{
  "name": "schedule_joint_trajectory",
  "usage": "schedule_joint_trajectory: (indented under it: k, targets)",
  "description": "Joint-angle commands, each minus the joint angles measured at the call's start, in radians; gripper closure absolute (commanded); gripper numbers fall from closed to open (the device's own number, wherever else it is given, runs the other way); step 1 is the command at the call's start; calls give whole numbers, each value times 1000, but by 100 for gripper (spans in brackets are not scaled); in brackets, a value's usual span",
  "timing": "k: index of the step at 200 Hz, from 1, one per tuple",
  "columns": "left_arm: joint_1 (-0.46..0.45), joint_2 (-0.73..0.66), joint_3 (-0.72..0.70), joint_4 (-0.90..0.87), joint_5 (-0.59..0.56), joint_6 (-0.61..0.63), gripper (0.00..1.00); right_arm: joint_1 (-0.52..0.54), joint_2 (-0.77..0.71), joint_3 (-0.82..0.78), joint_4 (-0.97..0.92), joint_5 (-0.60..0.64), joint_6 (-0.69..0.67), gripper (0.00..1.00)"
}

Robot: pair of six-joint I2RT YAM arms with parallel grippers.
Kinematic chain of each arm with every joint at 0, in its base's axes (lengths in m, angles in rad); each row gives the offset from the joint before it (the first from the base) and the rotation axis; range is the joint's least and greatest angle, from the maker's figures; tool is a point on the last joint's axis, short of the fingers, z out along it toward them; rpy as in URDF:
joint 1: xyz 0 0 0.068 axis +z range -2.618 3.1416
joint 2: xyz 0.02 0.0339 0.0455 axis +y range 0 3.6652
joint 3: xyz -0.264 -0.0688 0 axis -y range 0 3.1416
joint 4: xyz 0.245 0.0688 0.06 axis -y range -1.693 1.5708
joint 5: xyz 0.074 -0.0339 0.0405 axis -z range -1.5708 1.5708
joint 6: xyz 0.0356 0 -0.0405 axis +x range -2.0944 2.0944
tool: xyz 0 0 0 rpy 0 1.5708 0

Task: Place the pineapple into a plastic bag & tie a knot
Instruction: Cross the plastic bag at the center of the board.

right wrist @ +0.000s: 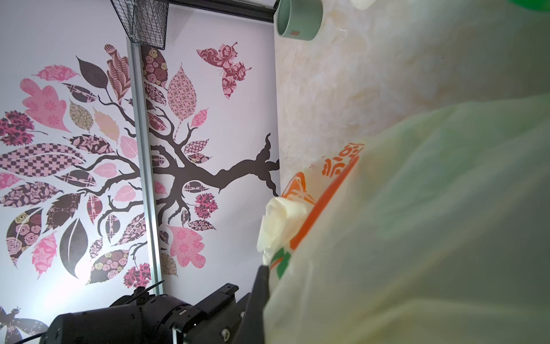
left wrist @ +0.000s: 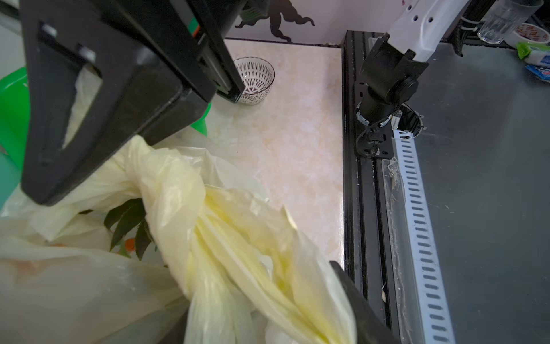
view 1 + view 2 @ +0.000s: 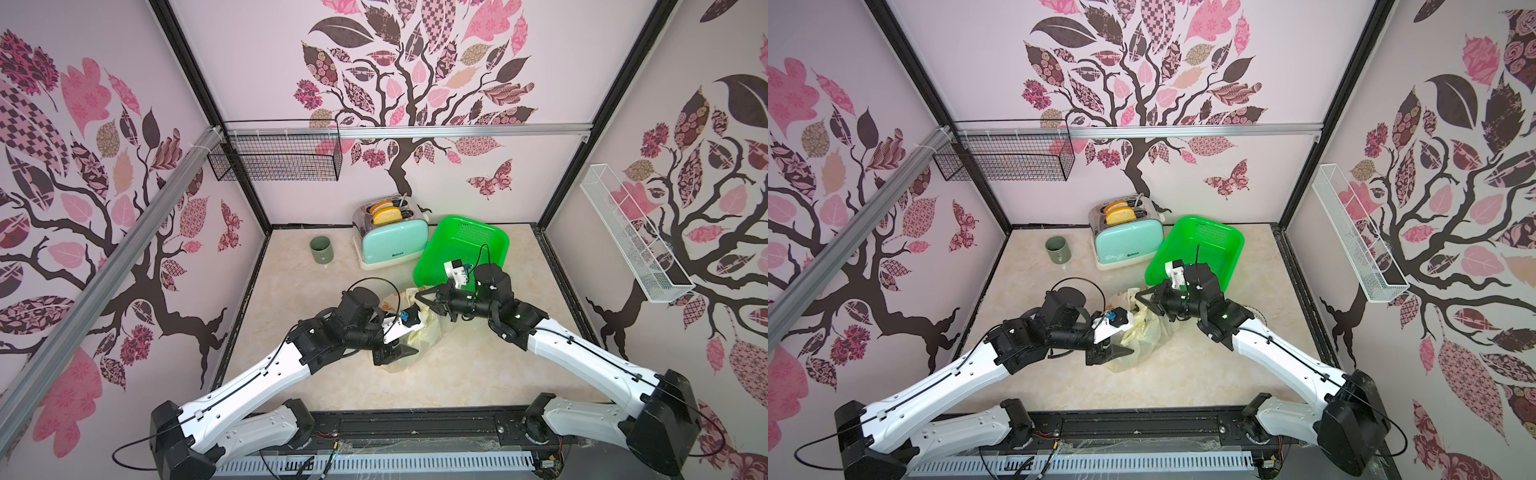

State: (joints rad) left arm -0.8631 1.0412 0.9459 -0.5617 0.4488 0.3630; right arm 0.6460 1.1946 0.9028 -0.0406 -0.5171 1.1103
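left gripper (image 3: 400, 352) has its jaws apart, the knot (image 2: 175, 190) of the plastic bag (image 2: 74, 283) between them; right gripper (image 3: 422, 296) is nipped together on the bag.

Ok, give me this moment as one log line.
left hand: open around knot | right hand: shut on plastic bag | knot: bunched, looks loose | plastic bag: on table, beside green basket
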Motion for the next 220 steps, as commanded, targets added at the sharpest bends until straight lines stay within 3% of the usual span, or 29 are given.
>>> schedule_joint_trajectory:
  k: [1, 53, 75, 107, 130, 145, 157, 182, 220]
  targets:
    - [-4, -21, -12, 15, 14, 0, 47, -12, 9, 72, 46, -106, -97, 100]
    - [2, -187, -33, 84, -112, -2, 46, -11, 8, 30, 17, -169, -120, 100]
    - [18, -218, 7, 60, -91, 11, 51, -12, 8, 37, -34, -192, -155, 100]
    - [81, -206, 65, 34, 38, 6, 51, -12, 11, 54, -78, -208, -190, 100]
    - [109, -163, 66, -3, 27, 48, 50, -10, 20, 69, -99, -225, -207, 100]
    - [114, -127, 73, -40, 31, 67, 55, -10, 25, 78, -115, -236, -220, 100]
    - [114, -99, 71, -59, 50, 78, 61, -10, 32, 86, -124, -248, -227, 90]
    - [113, -65, 45, -53, 63, 83, 74, -11, 53, 100, -122, -286, -227, 79]
    - [113, -61, -5, -24, 57, 75, 89, -3, 71, 111, -88, -326, -191, 78]
